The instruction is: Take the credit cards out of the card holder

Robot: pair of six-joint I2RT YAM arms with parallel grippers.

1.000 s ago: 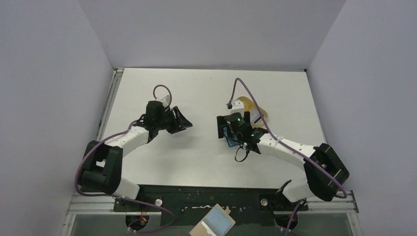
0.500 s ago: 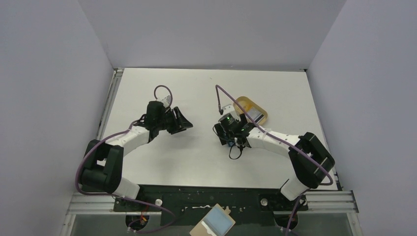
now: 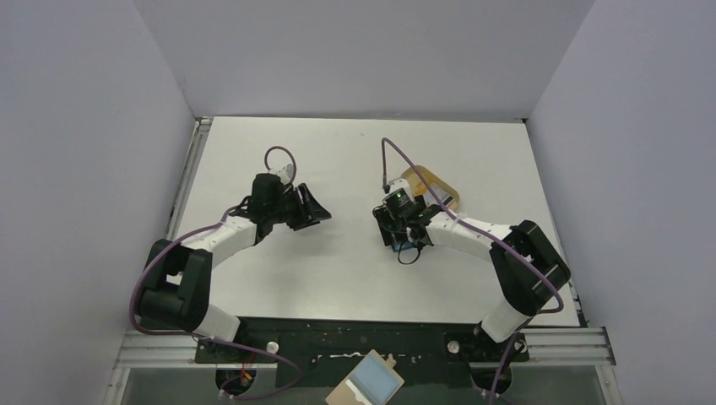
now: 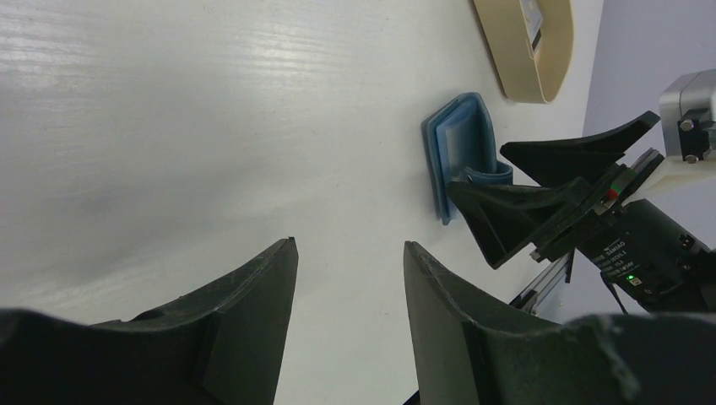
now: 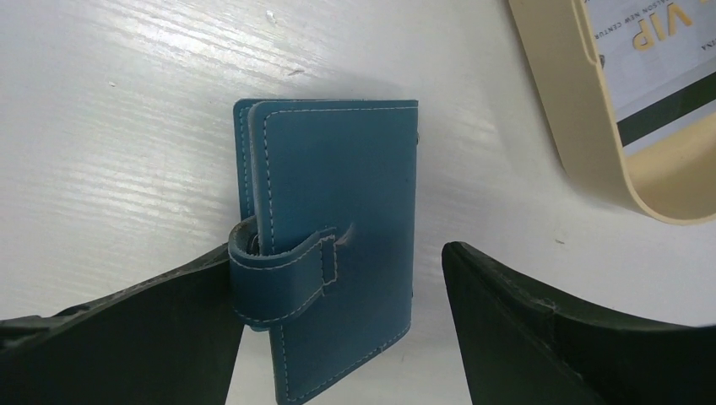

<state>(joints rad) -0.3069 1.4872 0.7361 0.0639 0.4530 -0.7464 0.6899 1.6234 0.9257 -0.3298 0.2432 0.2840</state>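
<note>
Straddling the card holder [image 5: 338,194], your right jaws are standing spread, one on each long side of it. In the right wrist view, the jaw on the left is meeting the snap tab [image 5: 287,274] where it is wrapping round the wallet's edge. The jaw on the right is standing off from the cover, with a strip of bare tabletop [image 5: 127,126] showing between them. Nothing is being pinched yet.

The card holder is lying flat and folded shut on the tabletop, its tab looping from one long edge onto the cover. Near it, toward the far right, the tan oval tray [image 5: 578,110] is resting on the tabletop, apart from the wallet. A credit card [image 5: 659,67] with gold "VIP" lettering and a dark stripe is lying inside it. Whether more cards are sitting in the tray, you cannot tell from these views.

Your left jaws are hovering well off to the left of the wallet. They are partly spread with only tabletop between them, gripping nothing.
</note>
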